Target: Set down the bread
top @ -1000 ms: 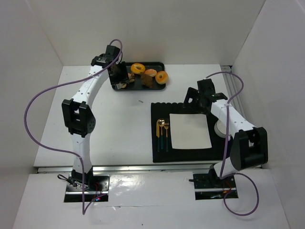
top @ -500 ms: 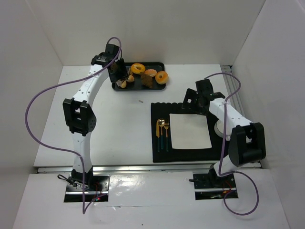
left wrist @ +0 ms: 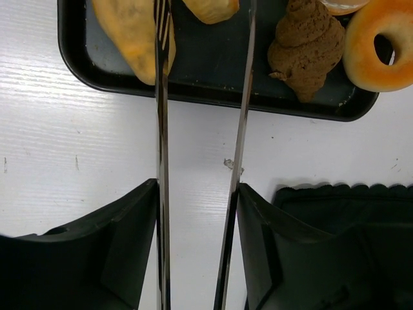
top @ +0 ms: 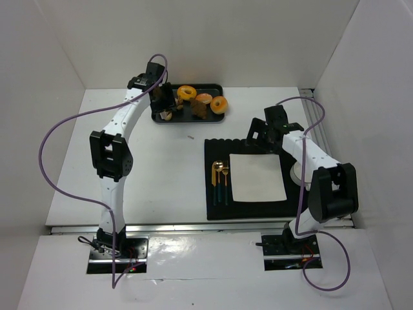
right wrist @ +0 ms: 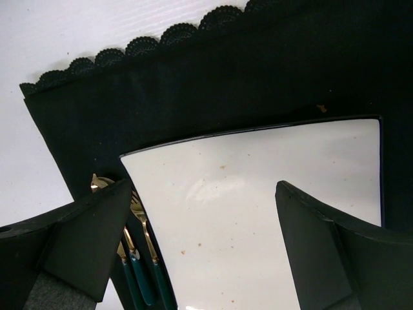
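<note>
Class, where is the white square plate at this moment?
In the top view, right of centre, the white square plate lies on the black placemat, with the gold-and-green cutlery just to its left.

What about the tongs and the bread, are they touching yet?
Cannot tell. The left wrist view shows the bread between the blades of the tongs with gaps, but the frame's top edge cuts off both.

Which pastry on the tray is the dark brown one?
The ridged, croissant-shaped pastry beside the ring doughnut; every other pastry on the tray is tan or orange.
</note>
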Controlling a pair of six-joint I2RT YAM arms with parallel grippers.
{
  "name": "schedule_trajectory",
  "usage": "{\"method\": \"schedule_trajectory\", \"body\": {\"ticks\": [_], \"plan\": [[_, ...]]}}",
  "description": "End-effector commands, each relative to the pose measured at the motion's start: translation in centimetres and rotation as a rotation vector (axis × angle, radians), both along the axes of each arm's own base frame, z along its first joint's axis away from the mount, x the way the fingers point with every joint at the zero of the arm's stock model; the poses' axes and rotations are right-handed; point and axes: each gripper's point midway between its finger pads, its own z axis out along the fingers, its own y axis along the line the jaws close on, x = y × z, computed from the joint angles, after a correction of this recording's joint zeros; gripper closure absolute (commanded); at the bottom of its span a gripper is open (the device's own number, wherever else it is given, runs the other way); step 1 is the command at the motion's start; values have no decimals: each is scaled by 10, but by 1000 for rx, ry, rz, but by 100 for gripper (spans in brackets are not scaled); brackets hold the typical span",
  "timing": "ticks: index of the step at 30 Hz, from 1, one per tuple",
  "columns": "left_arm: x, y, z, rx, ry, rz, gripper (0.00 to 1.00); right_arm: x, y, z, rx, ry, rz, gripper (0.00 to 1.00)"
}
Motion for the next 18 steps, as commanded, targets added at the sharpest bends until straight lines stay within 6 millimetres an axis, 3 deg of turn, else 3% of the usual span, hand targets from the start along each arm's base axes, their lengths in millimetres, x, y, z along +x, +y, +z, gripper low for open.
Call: {"method": "schedule_trajectory", "body": {"ticks": [1,9,12,15,18], "plan": [[10,-4,23,-10,-72,-7,36,21,2,22,22,-83,-9,1],[8,-2,27,-2,-76,0,34,18,5,19,21,-73,0,1],[10,-8,17,-23,-57,-19,38,18,5,19,21,-73,0,1],[11,-12,5,-34,-35,-31,49,18,5,19,21,-73,0,1],[16,-14,14,-48,-65,-38,61,18,5,19,21,-73,0,1]]}}
